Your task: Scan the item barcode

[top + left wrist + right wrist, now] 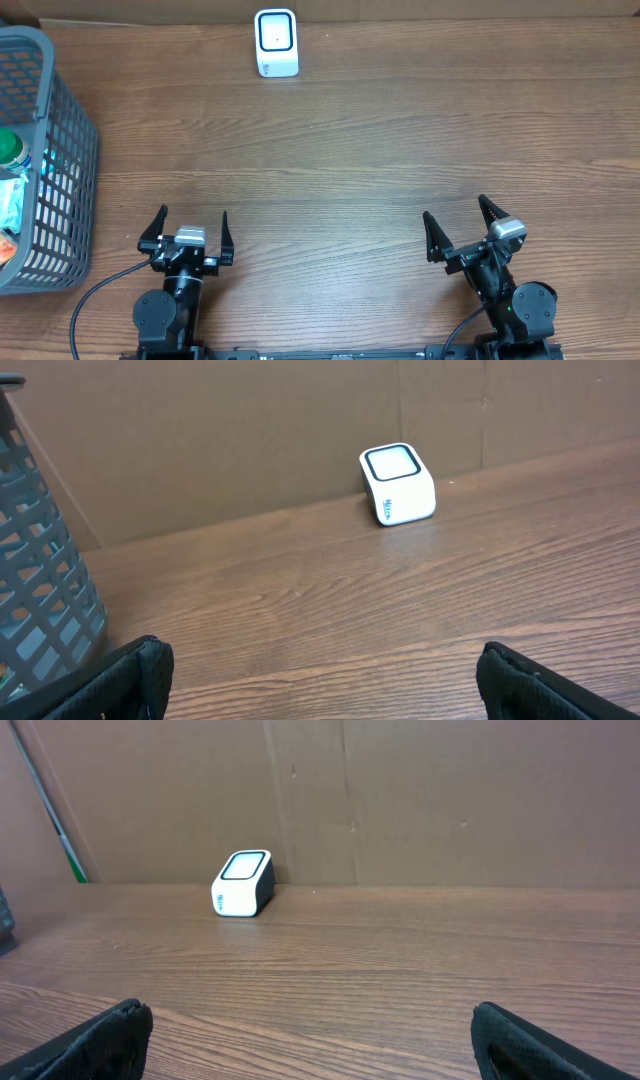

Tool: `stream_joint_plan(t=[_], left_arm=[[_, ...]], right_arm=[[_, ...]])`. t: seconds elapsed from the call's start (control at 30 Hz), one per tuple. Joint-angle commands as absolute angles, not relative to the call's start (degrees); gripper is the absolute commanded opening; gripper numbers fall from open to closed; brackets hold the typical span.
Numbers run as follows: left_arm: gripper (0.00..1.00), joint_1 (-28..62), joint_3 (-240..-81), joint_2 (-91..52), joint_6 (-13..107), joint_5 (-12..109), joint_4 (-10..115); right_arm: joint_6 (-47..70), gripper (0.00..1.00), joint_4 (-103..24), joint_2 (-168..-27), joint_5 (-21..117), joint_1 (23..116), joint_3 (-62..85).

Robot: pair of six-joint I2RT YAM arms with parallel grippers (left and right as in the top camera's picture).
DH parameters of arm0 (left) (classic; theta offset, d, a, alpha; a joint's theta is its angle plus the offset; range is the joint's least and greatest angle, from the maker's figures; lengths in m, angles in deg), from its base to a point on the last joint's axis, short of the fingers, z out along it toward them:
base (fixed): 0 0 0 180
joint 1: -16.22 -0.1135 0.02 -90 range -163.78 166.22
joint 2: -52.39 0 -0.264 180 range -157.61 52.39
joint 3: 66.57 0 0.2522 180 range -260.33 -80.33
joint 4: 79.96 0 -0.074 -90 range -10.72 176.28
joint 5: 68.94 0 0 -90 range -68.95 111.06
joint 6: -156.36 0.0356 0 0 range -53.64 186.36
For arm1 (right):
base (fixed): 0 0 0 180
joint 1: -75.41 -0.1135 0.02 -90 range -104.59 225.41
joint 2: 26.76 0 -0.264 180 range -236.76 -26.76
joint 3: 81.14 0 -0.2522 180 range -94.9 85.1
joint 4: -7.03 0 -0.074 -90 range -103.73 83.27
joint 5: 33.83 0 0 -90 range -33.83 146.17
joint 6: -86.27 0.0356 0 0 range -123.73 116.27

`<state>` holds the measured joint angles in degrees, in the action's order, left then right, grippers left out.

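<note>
A brown wood-grain desk fills nearly the whole overhead view, its grain running left to right, with a soft, even sheen and no hard shadows on it. Along its far edge stands a plain brown cardboard wall, matte and evenly lit, meeting the desk top in a straight line. Vertical seams divide the cardboard into panels, and a few small marks dot its face. In the right wrist view, at the far left, a slanted dark line crosses the cardboard, with a short green strip at its foot; what that is cannot be told.
</note>
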<state>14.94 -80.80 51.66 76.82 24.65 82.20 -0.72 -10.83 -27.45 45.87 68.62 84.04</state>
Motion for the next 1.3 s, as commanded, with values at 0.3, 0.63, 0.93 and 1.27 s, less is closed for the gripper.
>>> stream_joint_plan(t=[0.3,0.63,0.93,1.27], left_arm=[[1.00,14.6,-80.6,52.1,75.7,23.5,82.0],[0.99,14.6,-80.6,52.1,75.8,23.4,82.0],[0.99,14.6,-80.6,52.1,74.9,23.4,82.0],[1.00,14.6,-80.6,52.1,74.8,23.5,82.0]], right_arm=[[-0.6,1.00,-10.5,-26.9,45.4,68.7,84.7],[-0.6,1.00,-10.5,-26.9,45.4,68.7,84.7],[-0.6,1.00,-10.5,-26.9,45.4,68.7,84.7],[-0.6,1.00,-10.5,-26.9,45.4,68.7,84.7]])
